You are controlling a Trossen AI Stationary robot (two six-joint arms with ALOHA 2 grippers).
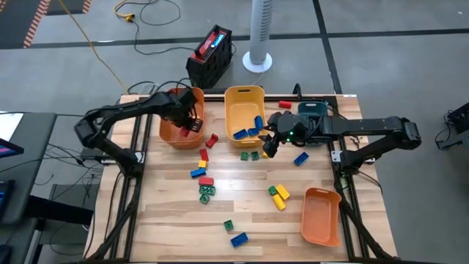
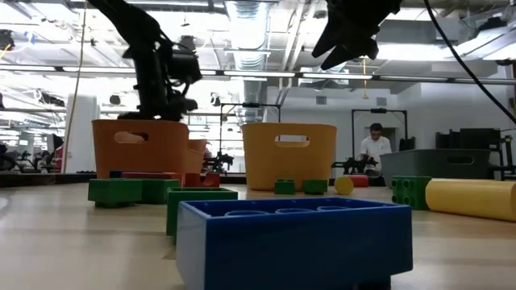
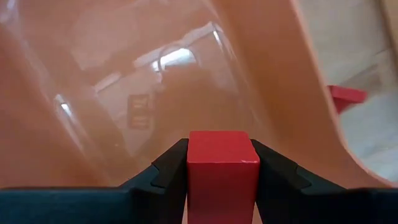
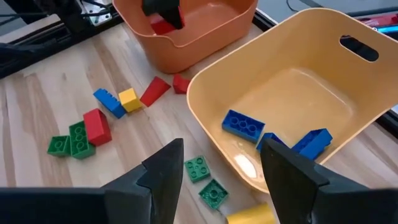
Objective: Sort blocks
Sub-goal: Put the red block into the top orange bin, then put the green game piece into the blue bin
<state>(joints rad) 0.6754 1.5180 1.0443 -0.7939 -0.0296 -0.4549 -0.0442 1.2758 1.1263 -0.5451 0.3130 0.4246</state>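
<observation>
On the wood surface [image 1: 168, 220], loose blocks [image 1: 205, 185] sit scattered in front of the orange bin [image 1: 170, 132] and yellow bin [image 1: 236, 110]. Left claw [image 3: 222, 163] grips a red block [image 3: 222, 168], looks like inside the orange bin. Right claw [image 4: 219, 163] hangs open by the yellow bin.

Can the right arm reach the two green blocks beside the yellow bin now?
Probably yes. The right tool is open, empty and well above the green blocks, with nothing between them; the yellow bin stands beside.

Robotics lab, exposed ceiling ducts [image 2: 250, 20], person [image 2: 375, 149] at distant workbench, floor cables [image 1: 139, 15]
</observation>
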